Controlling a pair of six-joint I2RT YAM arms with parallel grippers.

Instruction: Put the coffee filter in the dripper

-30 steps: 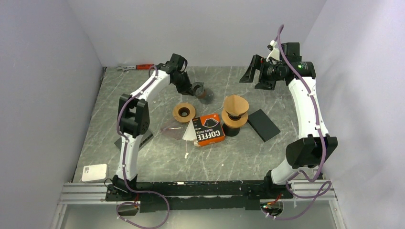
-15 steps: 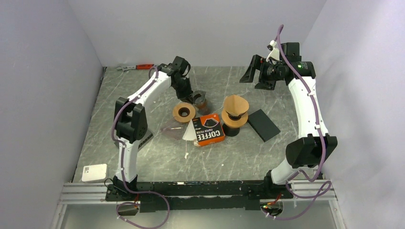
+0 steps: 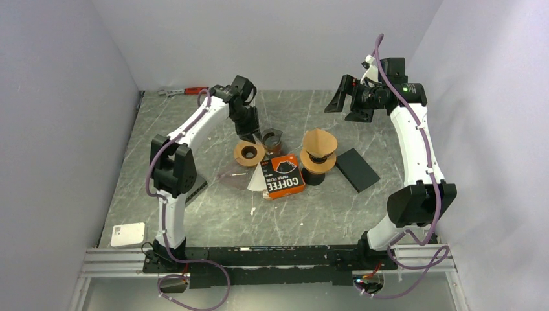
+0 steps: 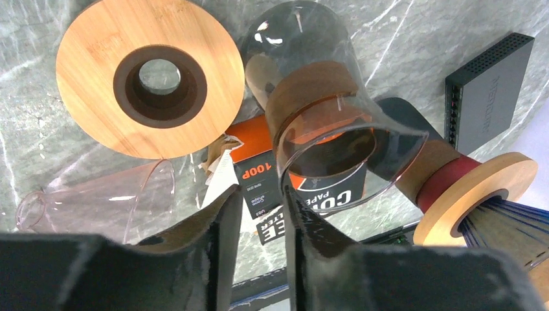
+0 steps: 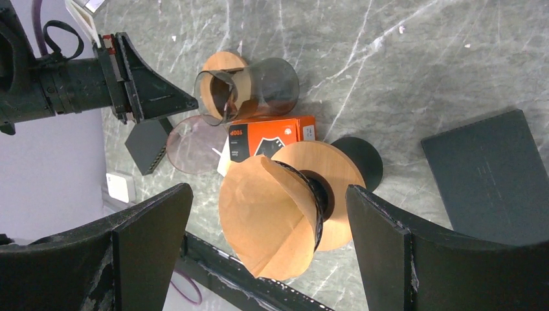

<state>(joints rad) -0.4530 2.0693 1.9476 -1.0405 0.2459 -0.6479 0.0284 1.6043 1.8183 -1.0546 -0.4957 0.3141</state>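
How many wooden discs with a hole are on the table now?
2 wooden discs. One lies flat on the table beside the glass jug; the other sits on the black stand, holding the brown paper filter. None seems hidden.

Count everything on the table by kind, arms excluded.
Paper filters: 2, brown, white
Filter box: 1
Dripper stand: 1
Glass carafe: 1
Loose wooden ring: 1
Clear cone: 1
Black slabs: 2
White box: 1
Red-handled tool: 1
Total: 11
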